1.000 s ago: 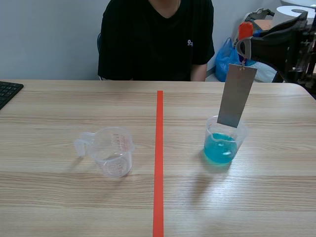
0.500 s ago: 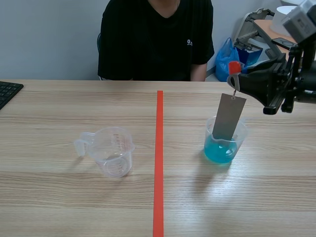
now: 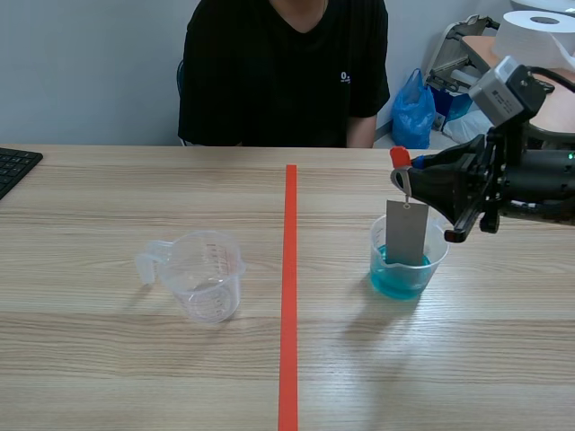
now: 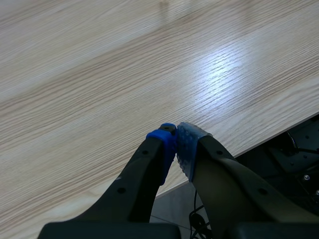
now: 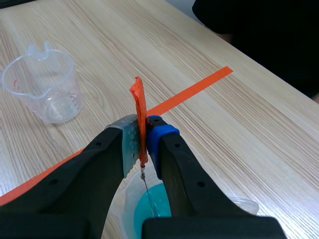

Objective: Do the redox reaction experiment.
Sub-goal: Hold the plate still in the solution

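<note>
Arm from the right edge of the scene view lies nearly level above the table (image 3: 108, 359), its right gripper (image 3: 415, 171) pointing toward the middle of the frame, right of centre. The pincer is clenched on an orange tab (image 3: 399, 156). A grey plate (image 3: 407, 232) hangs upright from the tab, its lower part inside the cup (image 3: 437, 256) and reaching the blue liquid (image 3: 395, 280). The cup stands right of the tape line (image 3: 289, 296); an empty cup (image 3: 205, 274) stands well apart on the left half of the frame, handle to the left. A person (image 3: 278, 72) in black sits at the top centre, and a keyboard (image 3: 13, 166) shows at the left edge.

The right wrist view shows the grip closely: the right gripper (image 5: 143, 132) has both pads pressed flat on the tab (image 5: 139, 107), which sticks up past them, and a thin wire (image 5: 147, 194) drops from the tab toward the liquid (image 5: 154, 204) under the fingers. The plate's face is clear only in the scene view. The empty cup (image 5: 45, 84) lies ahead, beyond the tape (image 5: 194, 92).

Only the left wrist view shows the left gripper (image 4: 175, 130): clenched on nothing, pads touching, above the table's edge.
</note>
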